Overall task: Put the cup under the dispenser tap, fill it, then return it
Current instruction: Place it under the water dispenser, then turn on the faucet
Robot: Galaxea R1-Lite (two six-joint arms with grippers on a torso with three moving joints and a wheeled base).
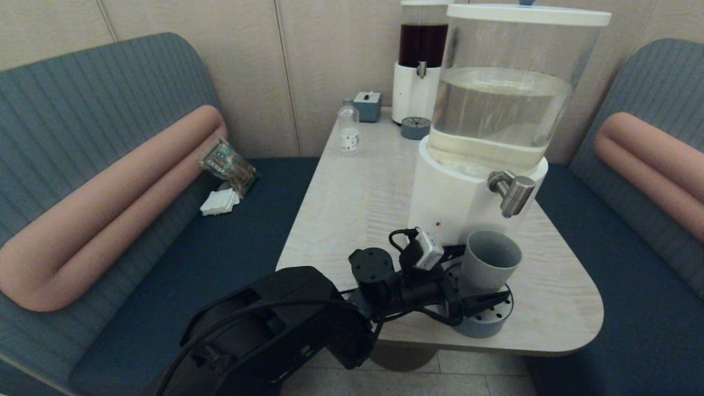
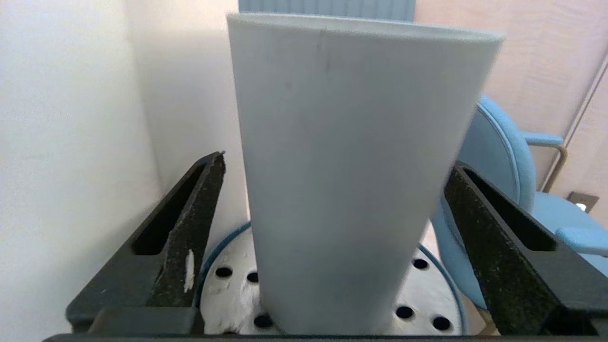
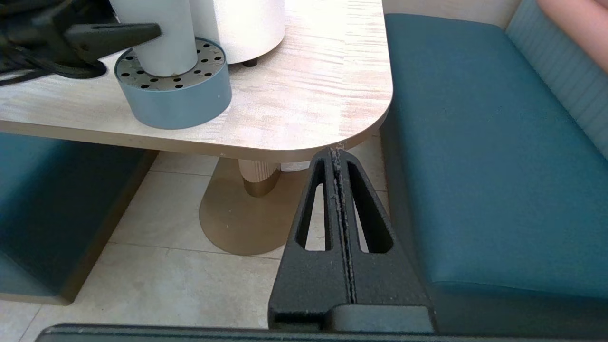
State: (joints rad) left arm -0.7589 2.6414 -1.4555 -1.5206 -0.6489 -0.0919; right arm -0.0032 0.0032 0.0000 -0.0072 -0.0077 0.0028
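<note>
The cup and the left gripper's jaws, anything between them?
Nothing. In the left wrist view the left gripper straddles the cup, bare gaps both sides, over the drip tray.

In the left wrist view we lose the cup's [image 2: 346,180] base below the picture's edge, and it hides most of the drip tray [image 2: 427,294]. In the head view, the left gripper [image 1: 484,286] covers the cup's lower part; the far bottle's [image 1: 348,131] label is unreadable.
</note>
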